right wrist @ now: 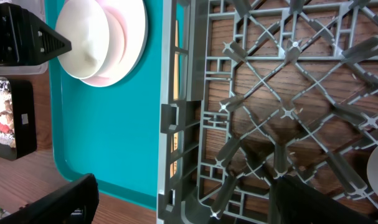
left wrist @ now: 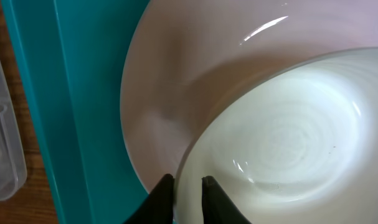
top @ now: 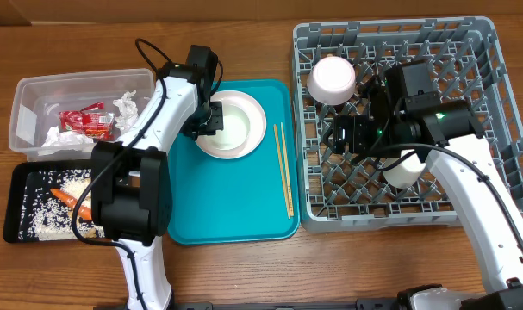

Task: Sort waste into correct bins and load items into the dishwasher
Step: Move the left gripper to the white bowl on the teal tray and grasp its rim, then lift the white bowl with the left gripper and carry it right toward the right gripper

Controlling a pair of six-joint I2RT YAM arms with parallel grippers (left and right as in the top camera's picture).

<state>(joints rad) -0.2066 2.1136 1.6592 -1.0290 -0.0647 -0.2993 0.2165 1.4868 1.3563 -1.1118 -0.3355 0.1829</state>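
A white bowl [top: 237,120] sits in a round white plate [top: 244,153] on the teal tray. My left gripper [top: 204,122] is at the bowl's left side. In the left wrist view its fingertips [left wrist: 187,186] pinch the rim of the bowl [left wrist: 288,137], one inside and one outside, above the plate [left wrist: 170,74]. The chopsticks [top: 283,168] lie on the tray's right side. The grey dishwasher rack [top: 468,52] holds an upturned bowl [top: 332,79] and a cup [top: 404,170]. My right gripper [top: 351,133] hovers open over the rack's left part [right wrist: 195,202], holding nothing.
The clear tub [top: 33,90] at the left holds the red wrapper [top: 84,121] and tissues [top: 125,105]. In front of it the black tray [top: 15,185] holds rice scraps [top: 46,220] and a carrot piece [top: 71,198]. The teal tray [top: 235,215] lies between the bins and the rack.
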